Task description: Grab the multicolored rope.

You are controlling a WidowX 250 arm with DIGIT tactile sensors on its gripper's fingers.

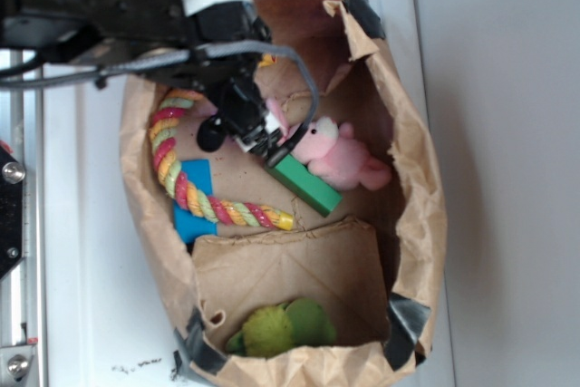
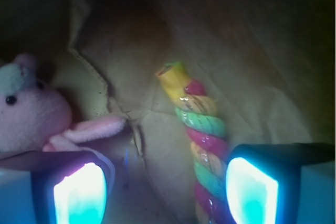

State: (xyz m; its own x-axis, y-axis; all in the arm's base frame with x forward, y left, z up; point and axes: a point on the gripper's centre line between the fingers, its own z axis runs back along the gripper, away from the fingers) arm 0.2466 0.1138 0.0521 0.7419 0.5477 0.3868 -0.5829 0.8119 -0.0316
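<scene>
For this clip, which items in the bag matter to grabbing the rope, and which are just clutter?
Belongs to the job:
- multicolored rope, curved along the bag's left side
- tool, open, rope just inside its right finger in the wrist view

Just lying about:
- pink plush bunny
- green block
- blue block, under the rope
- green plush item
- paper bag

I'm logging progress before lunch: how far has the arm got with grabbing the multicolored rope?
Done: the arm has reached into the paper bag, and the claw hangs open over the bag floor. In hand: lining up. In the wrist view the rope runs just inside one finger, not centred, and nothing is gripped. Left: centre on the rope, lower, close and lift. The pink bunny and green block lie close by.
</scene>
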